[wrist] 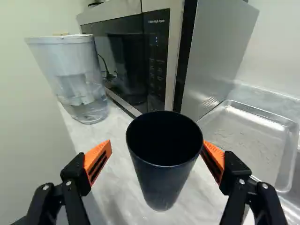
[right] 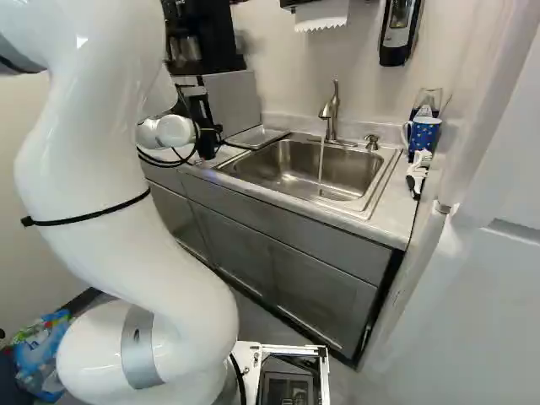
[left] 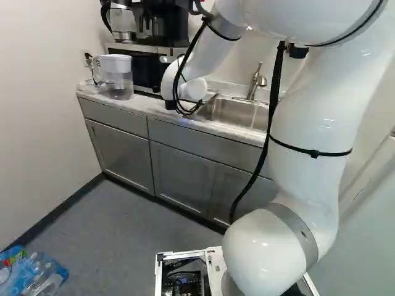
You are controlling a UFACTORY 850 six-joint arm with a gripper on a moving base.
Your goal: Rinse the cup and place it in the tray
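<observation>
From where I'm standing, the job is looking barely begun, at least as far as placing goes. The white, smooth-jointed arm [left: 311, 123] is reaching over the pale marbled counter [wrist: 117, 178], and its black two-fingered gripper with orange pads [wrist: 157, 143] is straddling the dark, tapered cup [wrist: 161, 180]. The claw is standing wide open, a finger to either side; one pad is leaving a plain gap, while the other is sitting right by the cup's wall, and I can't tell whether it is touching. Nothing is being gripped. The cup is standing upright on the counter, mouth up, near the steel-and-black microwave [wrist: 131, 61] and the clear, white-topped water pitcher [wrist: 70, 79]. The shallow metal tray [wrist: 243, 136] is lying just past the microwave, beside the stainless sink [right: 337, 160], and the cup is not resting in it. Over at the sink, a thin stream of water [right: 321, 164] is already running from the brushed-metal faucet [right: 331, 114]. Whether the cup is rinsed I can't say, but to my eye it is still waiting its turn, so gripping, lifting, rinsing and setting it in the tray are all seemingly remaining.
</observation>
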